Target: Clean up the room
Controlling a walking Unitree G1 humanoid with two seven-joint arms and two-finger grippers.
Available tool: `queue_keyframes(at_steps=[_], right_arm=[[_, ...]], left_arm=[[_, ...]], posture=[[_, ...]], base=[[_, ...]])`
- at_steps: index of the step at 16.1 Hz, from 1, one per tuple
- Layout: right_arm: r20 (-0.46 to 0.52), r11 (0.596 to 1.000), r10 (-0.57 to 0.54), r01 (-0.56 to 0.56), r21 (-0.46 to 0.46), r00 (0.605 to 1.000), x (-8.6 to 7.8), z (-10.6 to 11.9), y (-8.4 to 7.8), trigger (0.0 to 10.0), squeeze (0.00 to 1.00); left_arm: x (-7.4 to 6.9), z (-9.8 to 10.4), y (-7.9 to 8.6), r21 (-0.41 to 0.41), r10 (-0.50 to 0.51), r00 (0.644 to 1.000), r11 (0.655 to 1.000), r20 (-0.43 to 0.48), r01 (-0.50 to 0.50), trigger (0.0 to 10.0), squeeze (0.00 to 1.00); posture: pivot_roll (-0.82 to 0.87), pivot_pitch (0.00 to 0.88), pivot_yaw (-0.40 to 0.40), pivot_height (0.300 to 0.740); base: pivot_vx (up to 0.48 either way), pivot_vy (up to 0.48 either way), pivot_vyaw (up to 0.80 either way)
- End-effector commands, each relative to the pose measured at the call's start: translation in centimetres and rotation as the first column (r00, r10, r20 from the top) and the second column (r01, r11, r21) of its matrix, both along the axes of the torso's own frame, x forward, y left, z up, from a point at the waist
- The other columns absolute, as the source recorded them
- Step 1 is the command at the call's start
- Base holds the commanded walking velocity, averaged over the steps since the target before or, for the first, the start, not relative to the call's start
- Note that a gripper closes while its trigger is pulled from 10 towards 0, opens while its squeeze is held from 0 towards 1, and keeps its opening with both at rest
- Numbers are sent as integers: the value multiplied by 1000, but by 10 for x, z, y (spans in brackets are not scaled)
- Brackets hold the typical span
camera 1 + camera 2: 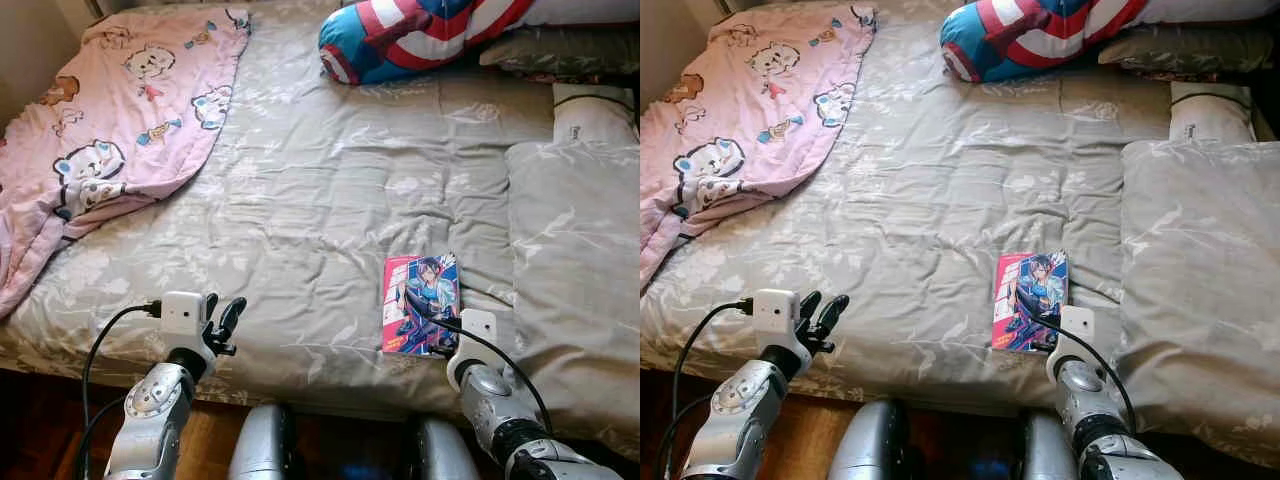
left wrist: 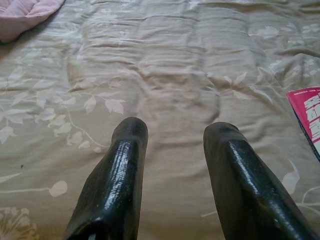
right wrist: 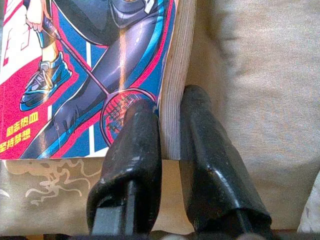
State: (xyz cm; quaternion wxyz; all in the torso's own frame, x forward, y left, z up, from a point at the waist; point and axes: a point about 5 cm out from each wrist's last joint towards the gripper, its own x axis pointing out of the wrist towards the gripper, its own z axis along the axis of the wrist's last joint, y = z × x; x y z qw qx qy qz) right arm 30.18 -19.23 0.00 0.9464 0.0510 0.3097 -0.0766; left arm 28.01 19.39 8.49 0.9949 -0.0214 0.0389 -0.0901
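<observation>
Right hand (image 3: 170,135) is closing its two black fingers on the near corner of a book (image 1: 421,303), one finger lying on the cover, the other against the page edge, with little gap left between them. In the right wrist view the book's corner is sitting between the fingers, so the hand appears to be gripping it, though the book is lying flat on the bed (image 1: 320,190) and not yet raised.

Judging by the scene, the step in hand is picking the book up as part of tidying the room. The next move is calling for a firm pinch and a lift straight up off the soft quilt, since a thin corner hold could let the book sag or slip.

From the head camera, the book is lying at about five o'clock from the middle of the bed, near the front edge, its cover showing a comic-style figure. The right hand is meeting it at the book's five o'clock corner.

Left hand (image 1: 222,322) is hovering over the bed's front edge at about seven o'clock, fingers parted and holding nothing, well apart from the book.

A pink blanket (image 1: 120,110) is lying rumpled at ten o'clock, and a red, white and blue pillow (image 1: 420,35) is resting at one o'clock.
</observation>
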Motion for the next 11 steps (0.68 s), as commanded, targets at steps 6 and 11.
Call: queue_keyframes(at_steps=[6, 11], right_arm=[[-100, 1000, -8, 7, -15, 995, -19, -18, -7, 10000, 588], [-97, 999, -22, 19, -33, 995, -18, -16, -11, 10000, 475]], left_arm=[[-4, -2, 5, 22, 8, 1000, 1000, -22, -7, 10000, 0], [-4, -3, 4, 17, 12, 1000, 1000, -22, -12, 10000, 0]], posture=[[104, 231, 98, 624], [106, 228, 96, 624]], base=[[0, 0, 0], [0, 0, 0]])
